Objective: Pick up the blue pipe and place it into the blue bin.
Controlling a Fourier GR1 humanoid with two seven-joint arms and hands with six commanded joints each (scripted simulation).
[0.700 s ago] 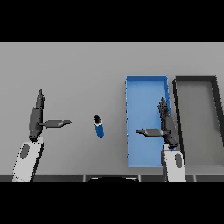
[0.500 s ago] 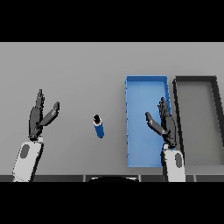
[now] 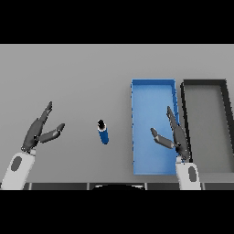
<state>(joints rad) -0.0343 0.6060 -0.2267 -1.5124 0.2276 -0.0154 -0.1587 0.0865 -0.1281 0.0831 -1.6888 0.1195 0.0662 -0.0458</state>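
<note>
Pipe (image 3: 103, 132) is lying on the grey table (image 3: 82, 77): short blue cylinder, dark cap at its far end, touching nothing. It's sitting left of the blue bin (image 3: 153, 89), apart from it, nothing between them. Black bin (image 3: 204, 83) is sitting just right of the blue one. Left hand (image 3: 37, 132) is hovering well left of the pipe, fingers spread, holding nothing. Right hand (image 3: 177, 137) is hovering over the blue bin's right side, fingers spread too.

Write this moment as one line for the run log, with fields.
stage: before grasp | blue pipe: on table, untouched | blue bin: empty | left hand: open, left of pipe | right hand: open, over bin
</note>
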